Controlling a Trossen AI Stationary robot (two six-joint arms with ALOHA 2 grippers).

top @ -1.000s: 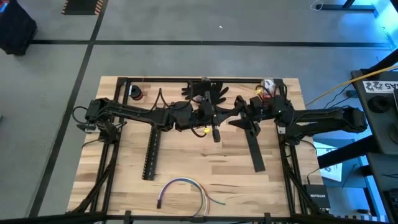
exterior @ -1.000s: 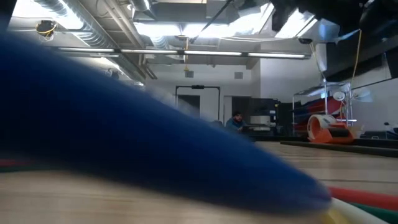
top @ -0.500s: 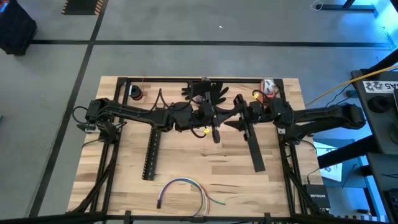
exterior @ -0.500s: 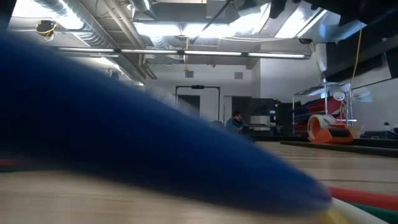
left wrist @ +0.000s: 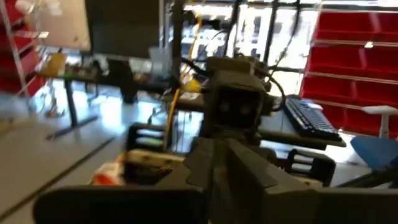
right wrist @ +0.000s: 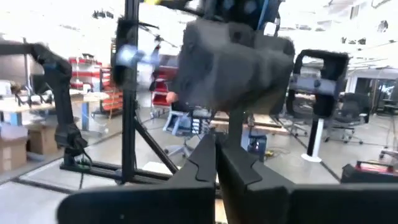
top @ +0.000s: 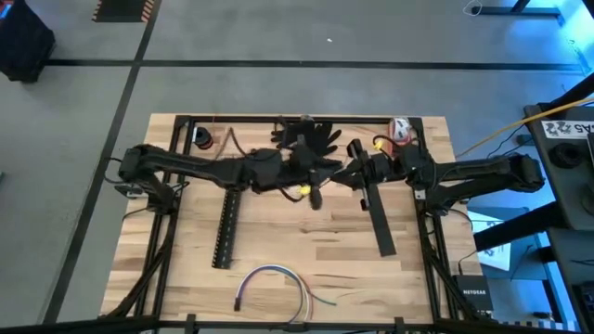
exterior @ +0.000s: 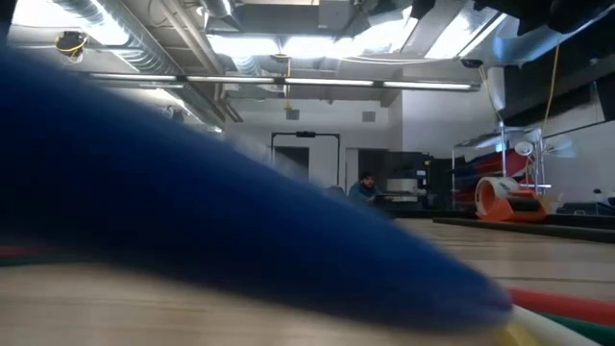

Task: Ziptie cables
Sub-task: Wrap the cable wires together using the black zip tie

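The cables [top: 274,283], a loose loop of white, blue-purple and dark wires, lie on the wood near the table's front edge, untouched. In the low view they are a blurred blue mass [exterior: 192,211] close to the lens. My two grippers meet above the table's middle, well away from the cables. My left gripper [top: 325,173] points level toward the table's right. My right gripper [top: 349,173] faces it with its fingers shut [right wrist: 217,147]. Nothing shows between those fingers. My right gripper is shut just in front of my left gripper. Whether it touches that gripper or holds something thin between them, I cannot tell.
A black slotted channel [top: 225,227] lies left of centre. A second long black strip [top: 379,223] lies under the right arm. At the far edge are a black glove [top: 311,134], a small roll [top: 202,139] and an orange-white item [top: 399,130]. A person [exterior: 363,187] sits far off.
My right gripper has shut from a wide opening and rolled about its own axis, staying close to my left gripper. My left arm has shifted a little toward the table's far edge. The cables have not moved.
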